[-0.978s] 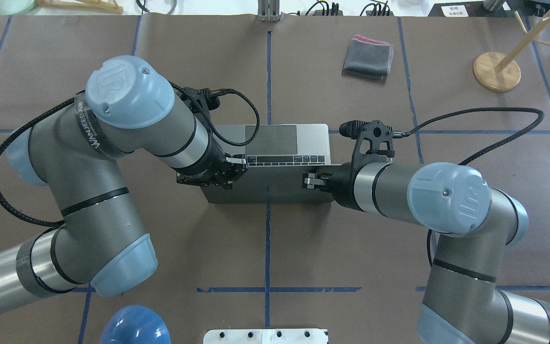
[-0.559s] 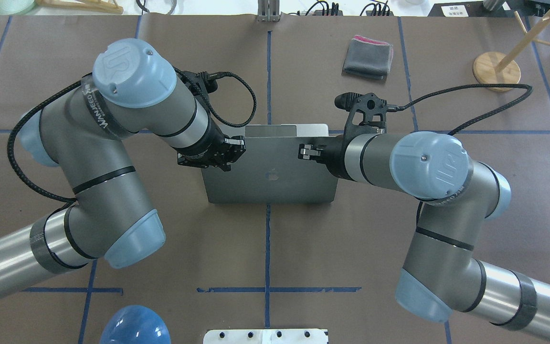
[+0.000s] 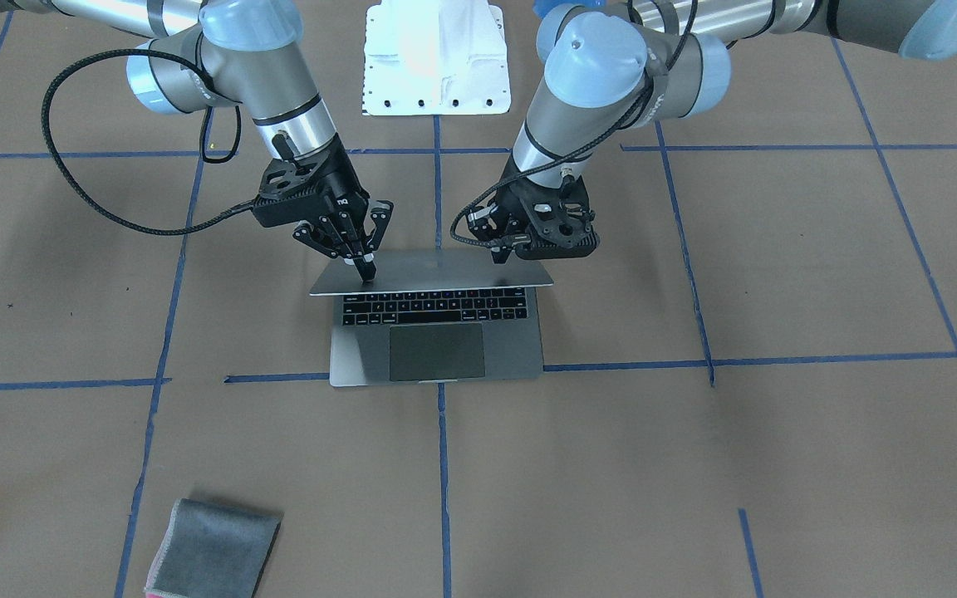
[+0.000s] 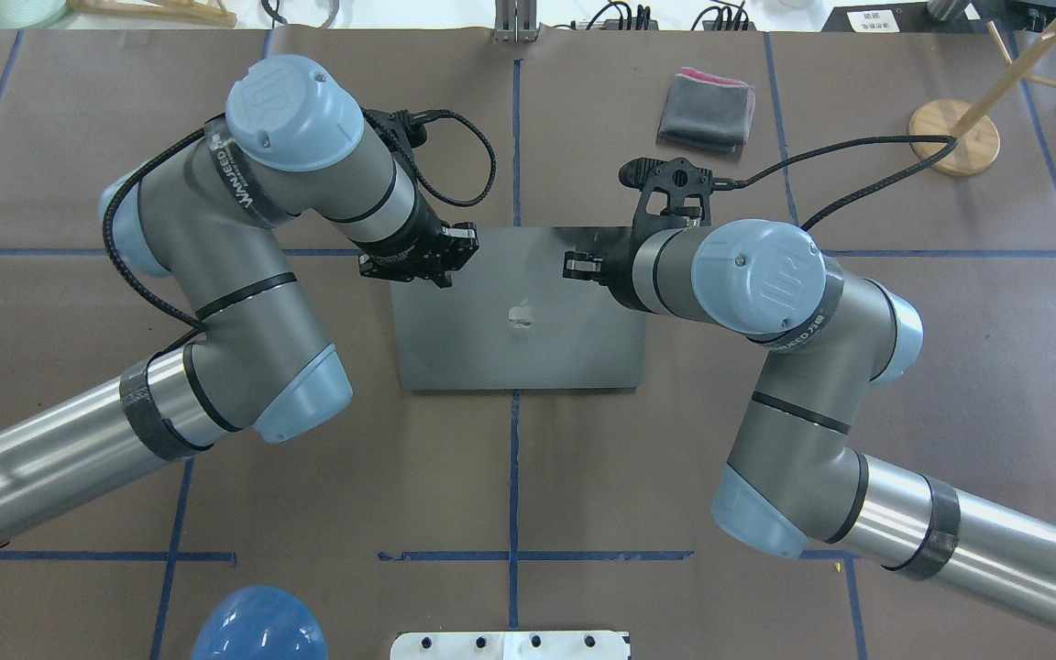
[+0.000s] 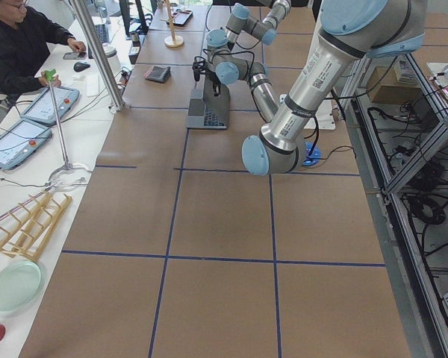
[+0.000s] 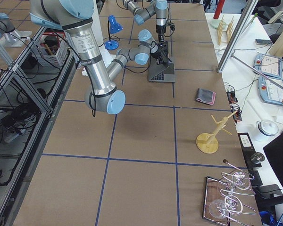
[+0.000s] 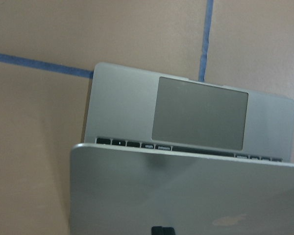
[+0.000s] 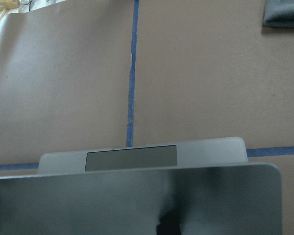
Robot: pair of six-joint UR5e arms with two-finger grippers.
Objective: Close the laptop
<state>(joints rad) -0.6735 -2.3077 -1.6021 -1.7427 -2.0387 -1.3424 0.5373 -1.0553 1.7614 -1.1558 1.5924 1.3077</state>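
At the table's centre sits the laptop (image 3: 437, 332), its lid (image 4: 519, 312) lowered partway, with keyboard and trackpad showing beneath the front edge. Closure is judged over half done; the final press is left. The right gripper (image 3: 365, 267) and left gripper (image 3: 499, 252), fingers together and holding nothing, bear on the lid. A folded grey cloth (image 3: 213, 548) lies well apart; no obstacle is seen between lid and keyboard.

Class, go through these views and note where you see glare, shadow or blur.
Front-facing view: the white base plate is blown out, and soft arm shadows lie on the table. Right wrist view: the laptop lid carries a dark, smeared reflection. Left wrist view: the near lid looks slightly soft. Overhead view: the strip beyond the table's far edge is washed out.
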